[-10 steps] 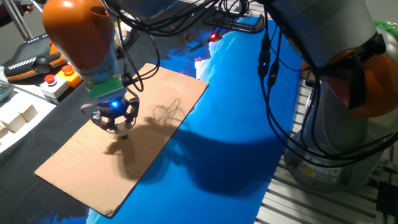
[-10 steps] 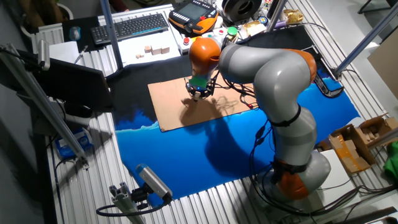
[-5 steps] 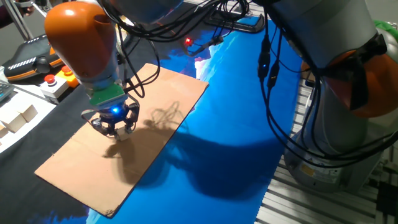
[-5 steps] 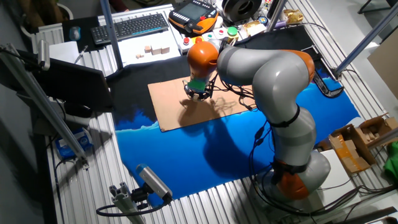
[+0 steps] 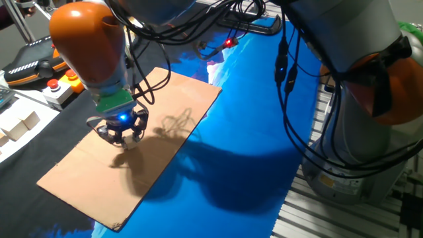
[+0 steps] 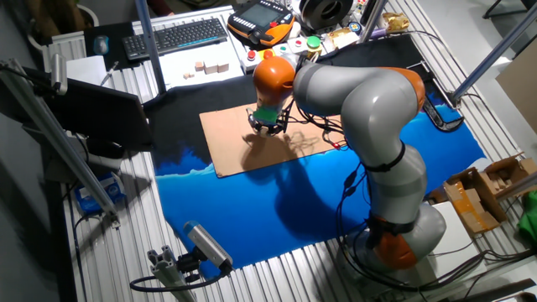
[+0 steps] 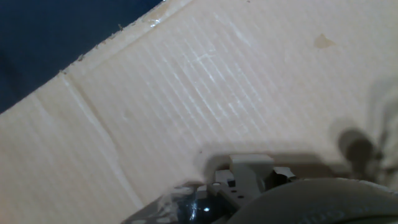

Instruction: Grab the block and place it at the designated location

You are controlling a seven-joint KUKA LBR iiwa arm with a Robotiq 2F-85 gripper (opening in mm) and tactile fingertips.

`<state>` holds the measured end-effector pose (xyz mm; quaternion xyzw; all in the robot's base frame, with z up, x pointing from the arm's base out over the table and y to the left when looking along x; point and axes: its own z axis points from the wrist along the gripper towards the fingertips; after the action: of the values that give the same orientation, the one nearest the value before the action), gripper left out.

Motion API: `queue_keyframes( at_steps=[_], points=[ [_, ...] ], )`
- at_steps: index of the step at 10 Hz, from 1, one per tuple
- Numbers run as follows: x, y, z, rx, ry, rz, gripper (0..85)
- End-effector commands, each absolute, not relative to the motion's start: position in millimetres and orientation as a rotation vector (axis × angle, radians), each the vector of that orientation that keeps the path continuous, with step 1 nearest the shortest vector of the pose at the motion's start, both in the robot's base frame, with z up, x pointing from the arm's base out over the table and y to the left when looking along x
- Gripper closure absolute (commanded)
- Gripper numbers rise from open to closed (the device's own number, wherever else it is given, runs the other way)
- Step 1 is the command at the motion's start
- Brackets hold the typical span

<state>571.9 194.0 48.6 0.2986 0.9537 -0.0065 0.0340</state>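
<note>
My gripper (image 5: 125,140) hangs low over the brown cardboard (image 5: 99,172), near its middle; it also shows in the other fixed view (image 6: 267,130). In the hand view the gripper (image 7: 249,173) sits at the bottom edge, shut on a tiny pale beige block (image 7: 250,163) held just above the cardboard (image 7: 186,93). A small blurred dark grey round shadow (image 7: 356,147) lies on the cardboard just right of the block. One fixed view shows the block too.
Larger whitish cubes (image 5: 20,125) stand on a white sheet left of the cardboard, also in the other fixed view (image 6: 210,65). A button box (image 5: 59,89) and an orange pendant (image 5: 33,63) lie behind them. Blue cloth (image 5: 251,145) borders the cardboard.
The gripper moved a little to the side and slightly down over the cardboard between one second and half a second ago. It has held still since.
</note>
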Motion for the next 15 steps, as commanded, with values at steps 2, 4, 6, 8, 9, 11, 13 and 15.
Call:
queue_keyframes(
  at_steps=[2,4,6,8,9,11,13,15],
  points=[
    [572,194,49,0.923,2.922,-0.027,36.0],
    [572,194,49,0.913,2.924,-0.031,35.0],
    [571,193,53,0.908,2.925,-0.038,34.0],
    [571,188,65,0.906,2.933,-0.042,34.0],
    [572,184,72,0.9,2.936,-0.043,34.0],
    [570,177,85,0.878,2.944,-0.049,39.3],
    [565,172,98,0.849,2.949,-0.066,51.7],
    [559,160,119,0.757,2.985,-0.073,69.7]
  ],
)
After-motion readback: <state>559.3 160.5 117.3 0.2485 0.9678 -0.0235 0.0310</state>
